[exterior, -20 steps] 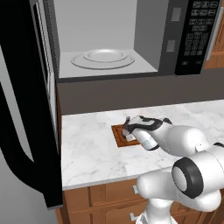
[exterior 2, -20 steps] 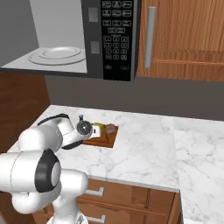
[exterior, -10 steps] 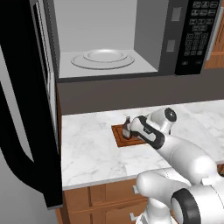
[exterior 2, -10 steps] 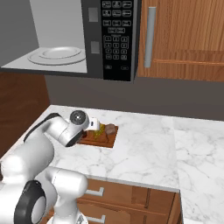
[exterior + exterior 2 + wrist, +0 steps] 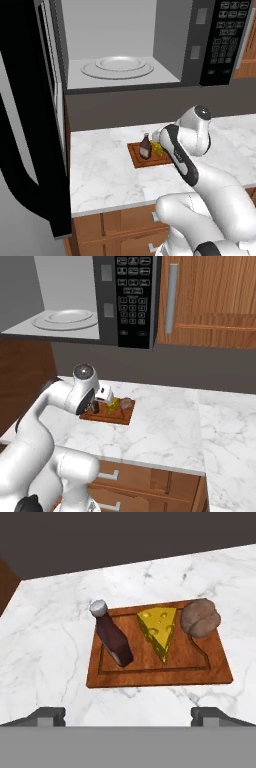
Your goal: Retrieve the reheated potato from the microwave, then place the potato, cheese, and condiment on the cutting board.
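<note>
Since arm swung back from cutting board [image 5: 210, 667], pincer [image 5: 129, 718] hangs released above it; condiment bottle [image 5: 112, 638], cheese wedge [image 5: 160, 628], potato [image 5: 201, 616] all on board: task looks complete.

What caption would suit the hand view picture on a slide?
Seen over the open hand: condiment bottle, cheese wedge and potato together on the cutting board.

The cutting board [image 5: 160, 674] lies on the counter [image 5: 50, 637], below and in front of the open microwave [image 5: 150, 45]. On the board stand three things in a row: the condiment [image 5: 112, 637] at one end, the cheese [image 5: 159, 629] between, the potato [image 5: 201, 617] at the other end.
</note>
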